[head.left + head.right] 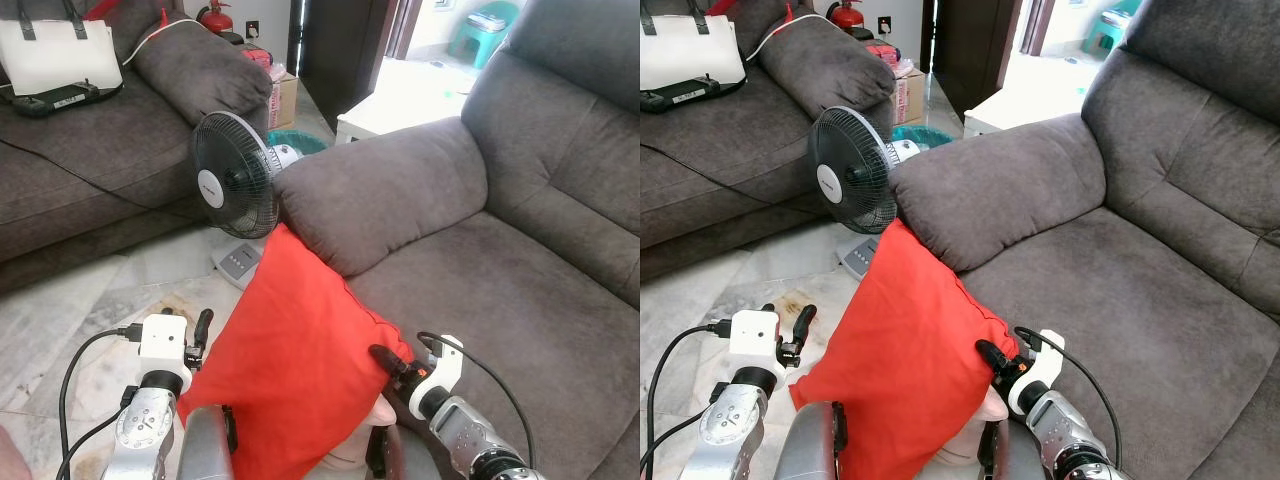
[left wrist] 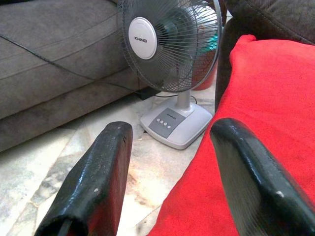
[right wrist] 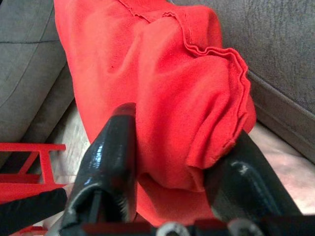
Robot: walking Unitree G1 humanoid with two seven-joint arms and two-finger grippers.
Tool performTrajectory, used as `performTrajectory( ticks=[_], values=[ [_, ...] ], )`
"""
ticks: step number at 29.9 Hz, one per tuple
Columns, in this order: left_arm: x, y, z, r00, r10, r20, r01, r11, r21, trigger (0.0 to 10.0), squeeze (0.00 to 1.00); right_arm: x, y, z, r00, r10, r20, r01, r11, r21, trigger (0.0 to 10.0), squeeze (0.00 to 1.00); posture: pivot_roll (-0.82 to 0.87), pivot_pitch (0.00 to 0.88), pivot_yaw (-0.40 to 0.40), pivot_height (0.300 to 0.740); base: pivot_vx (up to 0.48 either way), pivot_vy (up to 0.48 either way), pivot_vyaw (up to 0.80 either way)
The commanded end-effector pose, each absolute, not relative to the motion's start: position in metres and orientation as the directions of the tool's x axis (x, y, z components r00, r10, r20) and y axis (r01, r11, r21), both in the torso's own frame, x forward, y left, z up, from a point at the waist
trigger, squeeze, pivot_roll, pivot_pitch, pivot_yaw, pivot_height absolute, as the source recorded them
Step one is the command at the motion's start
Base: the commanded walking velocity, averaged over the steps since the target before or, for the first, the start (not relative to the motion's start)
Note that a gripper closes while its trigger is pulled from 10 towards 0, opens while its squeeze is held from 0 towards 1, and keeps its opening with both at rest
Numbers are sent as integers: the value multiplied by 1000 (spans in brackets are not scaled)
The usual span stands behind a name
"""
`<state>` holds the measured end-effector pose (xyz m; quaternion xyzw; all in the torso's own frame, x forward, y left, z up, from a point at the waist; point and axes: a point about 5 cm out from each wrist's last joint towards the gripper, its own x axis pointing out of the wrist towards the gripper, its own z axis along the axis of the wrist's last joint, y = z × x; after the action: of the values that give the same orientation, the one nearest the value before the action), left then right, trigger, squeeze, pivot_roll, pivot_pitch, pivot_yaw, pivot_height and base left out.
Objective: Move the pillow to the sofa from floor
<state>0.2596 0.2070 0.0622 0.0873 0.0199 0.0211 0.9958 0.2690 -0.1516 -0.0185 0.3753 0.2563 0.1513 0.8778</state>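
pillow (image 1: 300, 350): red, soft, light (judged); leans on sofa (image 1: 480, 290) front.
right gripper (image 3: 172, 162): fingers pinch corner at 4 o'clock.
left gripper (image 2: 172, 162): fingers wide, empty, at 8 o'clock edge.

A black-grilled table fan (image 1: 236, 187) stands on the marble floor (image 1: 90, 310) between two sofas, a white handbag (image 1: 58, 55) rests on the far one, and a red fire extinguisher (image 1: 214, 15) stands behind.

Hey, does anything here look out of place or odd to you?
Yes. The red pillow stands tilted off the sofa seat, its top corner against the armrest, crowding the table fan on the floor. The right gripper pinches one corner; the left gripper is open beside it.
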Motion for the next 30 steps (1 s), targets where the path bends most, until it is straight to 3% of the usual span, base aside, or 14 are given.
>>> performTrajectory(
  ticks=[1, 30],
  values=[
    [259, 205, 64, 999, 43, -32, -37, 984, 173, 10000, 0, 268, -154, -19, 821, 460, -339, -77, 678, 731, 0, 0, 244, 62, -163, 560, 0, 0, 0],
    [260, 204, 64, 999, 41, -35, -35, 985, 167, 10000, 0, 271, -156, -16, 838, 437, -326, -93, 704, 704, 0, 0, 233, 63, -156, 560, 0, 0, 0]
  ],
)
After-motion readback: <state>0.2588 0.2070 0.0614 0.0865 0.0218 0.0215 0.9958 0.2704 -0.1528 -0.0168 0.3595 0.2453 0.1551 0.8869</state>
